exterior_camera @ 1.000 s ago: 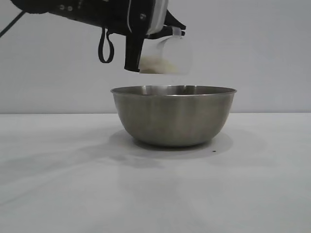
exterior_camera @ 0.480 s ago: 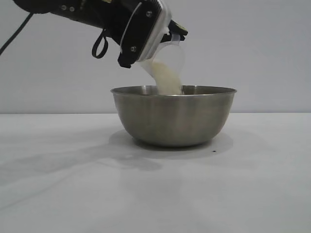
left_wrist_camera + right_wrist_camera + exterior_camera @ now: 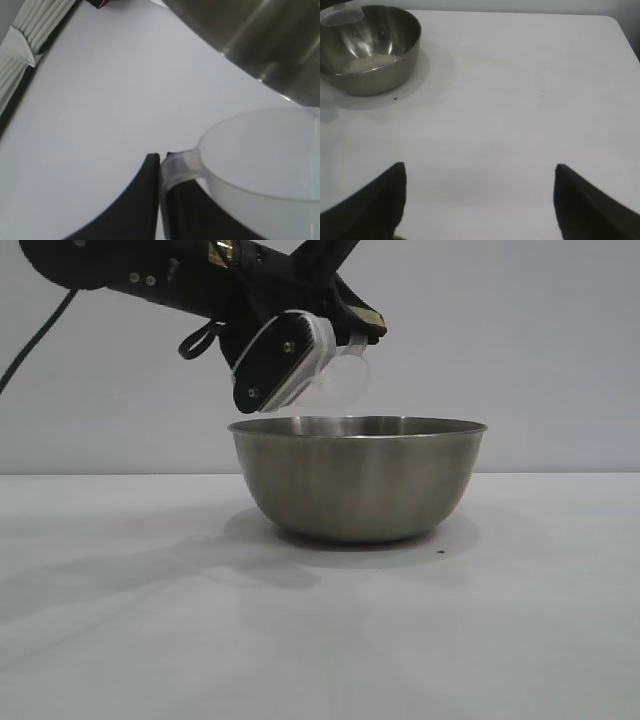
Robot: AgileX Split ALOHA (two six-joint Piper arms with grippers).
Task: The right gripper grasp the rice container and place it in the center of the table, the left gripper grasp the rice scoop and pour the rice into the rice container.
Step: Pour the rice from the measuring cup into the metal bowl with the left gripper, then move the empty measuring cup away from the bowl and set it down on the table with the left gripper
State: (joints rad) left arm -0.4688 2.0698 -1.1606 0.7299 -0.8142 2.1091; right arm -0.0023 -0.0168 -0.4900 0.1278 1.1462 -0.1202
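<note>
exterior view: the rice container (image 3: 357, 480), a wide round steel bowl of brushed grey metal with a thin rolled rim, stands upright on the white table (image 3: 140, 630), about mid-table. a tiny dark speck (image 3: 441, 552) lies on the tabletop just beside its base. the left gripper (image 3: 330, 335) hangs above the bowl's left rim, tilted steeply downward, clenched on the rice scoop (image 3: 338, 378). the scoop is a small translucent plastic cup, tipped well past level with its mouth facing down toward the bowl; no grains are visible inside it from this side. it does not touch the rim.

left wrist view: the two black fingers (image 3: 142, 200) of the left gripper pinch the scoop's loop handle (image 3: 175, 167) between them. the cup body (image 3: 265, 165) looks clear and pale, with the bowl's outer wall (image 3: 265, 40) beyond it.

right wrist view: the right gripper (image 3: 479, 200) is well apart from the bowl (image 3: 367, 47), over bare table (image 3: 520, 90), its two fingers spread wide and grasping nothing. the rice (image 3: 370, 62) forms a shallow off-white layer on the bowl's floor. the scoop's rim (image 3: 340, 15) shows above the bowl's far edge.
</note>
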